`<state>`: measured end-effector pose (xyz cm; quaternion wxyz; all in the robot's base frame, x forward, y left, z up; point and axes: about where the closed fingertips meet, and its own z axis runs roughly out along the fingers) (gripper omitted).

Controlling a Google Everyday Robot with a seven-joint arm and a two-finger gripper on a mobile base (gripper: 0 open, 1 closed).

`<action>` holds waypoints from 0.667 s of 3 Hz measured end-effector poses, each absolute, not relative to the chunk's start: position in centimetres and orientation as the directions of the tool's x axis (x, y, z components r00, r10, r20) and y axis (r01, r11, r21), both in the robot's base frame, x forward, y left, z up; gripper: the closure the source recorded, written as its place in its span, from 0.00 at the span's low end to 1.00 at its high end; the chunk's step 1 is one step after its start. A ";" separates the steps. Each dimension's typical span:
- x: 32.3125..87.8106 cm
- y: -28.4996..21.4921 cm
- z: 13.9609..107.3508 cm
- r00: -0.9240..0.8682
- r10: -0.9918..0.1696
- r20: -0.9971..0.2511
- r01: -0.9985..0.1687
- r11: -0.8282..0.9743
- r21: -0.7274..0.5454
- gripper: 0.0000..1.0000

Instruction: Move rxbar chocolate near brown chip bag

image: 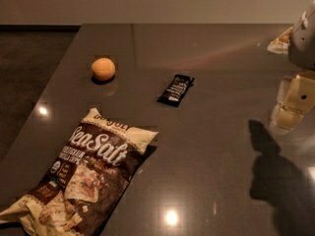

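Locate rxbar chocolate (175, 89) flat on table (221, 58) centre, well apart from brown chip bag (88, 176) at near left — not yet moved. Note gripper (294, 103) at right edge, clear of the bar — probably pre-approach; it is fully open.

Dark glossy counter (211, 156): orange (103, 69) far left, rxbar chocolate (175, 90) in the middle, brown chip bag (83, 181) near left; the gripper (290, 109) hangs above its right side.

Dim, glare-spotted table (221, 58); dark shadow (275, 181) below right-edge pincer (293, 102).
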<state>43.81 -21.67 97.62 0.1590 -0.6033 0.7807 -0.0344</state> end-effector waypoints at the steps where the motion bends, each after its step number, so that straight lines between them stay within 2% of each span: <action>1: 43.8 -21.7 97.6 -0.221 -0.953 -0.207 -0.931 0.270 -0.246 0.00; 2: 44.9 -21.1 97.5 -0.216 -0.950 -0.224 -0.935 0.268 -0.235 0.00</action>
